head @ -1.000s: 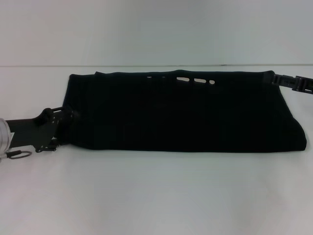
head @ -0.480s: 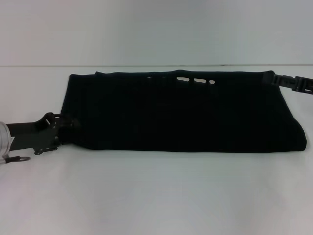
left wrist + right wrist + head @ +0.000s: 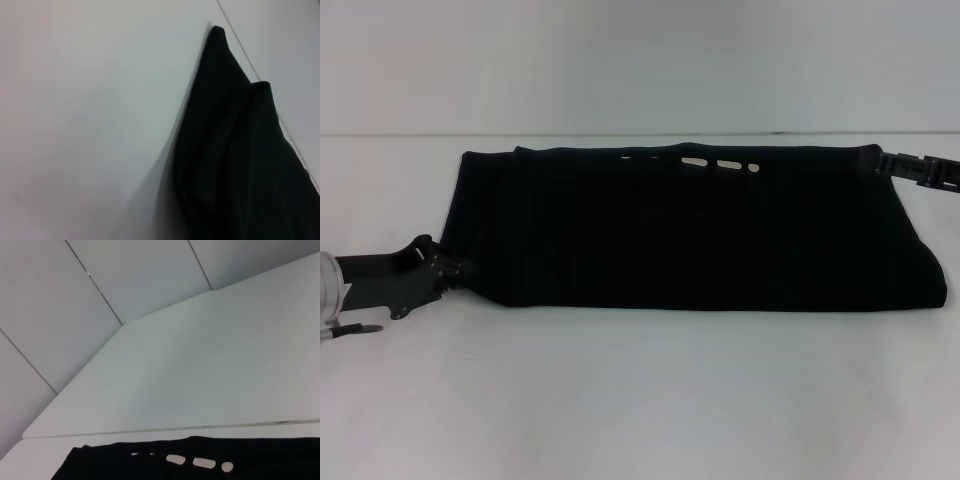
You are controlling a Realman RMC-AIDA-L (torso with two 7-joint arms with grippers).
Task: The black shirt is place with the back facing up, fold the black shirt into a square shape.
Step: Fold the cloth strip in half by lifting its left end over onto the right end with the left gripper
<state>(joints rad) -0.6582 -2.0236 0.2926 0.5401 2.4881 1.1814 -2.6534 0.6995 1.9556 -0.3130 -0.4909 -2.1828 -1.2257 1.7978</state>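
The black shirt [image 3: 700, 235] lies on the white table [image 3: 640, 400] as a long, wide band running left to right. Three small pale gaps [image 3: 724, 165] show along its far edge. My left gripper [image 3: 458, 268] is low over the table at the shirt's left near corner, just beside the cloth edge. My right gripper [image 3: 885, 163] is at the shirt's far right corner, above the cloth. The left wrist view shows a pointed end of the shirt [image 3: 240, 165] lying on the table. The right wrist view shows the shirt's far edge [image 3: 200, 460] with the same gaps.
A thin seam runs across the white table just behind the shirt, and the table goes on beyond it. White table surface stretches in front of the shirt and to its left [image 3: 380, 190].
My left gripper has moved only slightly, staying at the shirt's left end. The shirt and the right gripper have hardly moved.
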